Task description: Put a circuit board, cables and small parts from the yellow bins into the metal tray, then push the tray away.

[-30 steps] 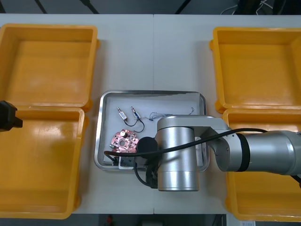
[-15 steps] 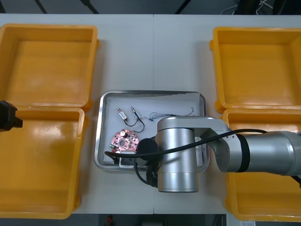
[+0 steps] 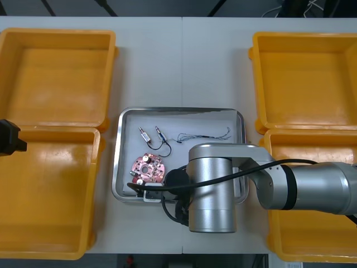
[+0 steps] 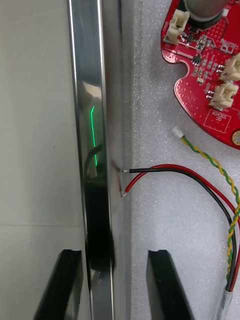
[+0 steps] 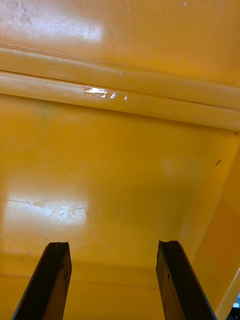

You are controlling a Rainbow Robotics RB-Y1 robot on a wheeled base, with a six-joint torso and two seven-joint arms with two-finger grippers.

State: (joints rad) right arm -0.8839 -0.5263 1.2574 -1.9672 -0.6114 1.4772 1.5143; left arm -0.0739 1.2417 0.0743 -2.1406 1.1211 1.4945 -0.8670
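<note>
The tray point(image 3: 181, 110) sits at the centre of the front view, on the bench point(image 3: 184, 61) between the yellow bins point(image 3: 50, 195). Its long axis runs left to right across the frame. It already holds the board point(image 3: 147, 167) at lower left, two small metal parts point(image 3: 144, 134) on a black cable point(image 3: 160, 147) above the board, and a thin blue and white cable point(image 3: 203, 135) towards upper right.

The right pincer point(image 3: 147, 195) is at the tray's near rim, near the middle, to the right of the board, so nearly all of the tray lies beyond it, up the frame. In the right wrist view the rim point(image 4: 92, 125) runs straight out from between the fingers of the right pincer point(image 4: 112, 252). One finger point(image 4: 67, 285) is outside over the bench and the other point(image 4: 165, 285) is inside over the white lining. They stand apart, astride the rim, and do not look clamped on it. A red and black cable point(image 4: 175, 172) lies just ahead of the inner finger.

The loading looks done, so the push is what remains. It would go up the frame, across the tray's short axis. Because contact is near the middle of the rim, the tray should slide straight rather than swivel.

The right arm reaches in from the lower right edge, with its forearm lying level and its wrist bent down over the tray's near side. The left pincer point(image 3: 10, 138) is parked at the left edge over the bins, with its fingers point(image 5: 52, 280) spread and holding nothing.
</note>
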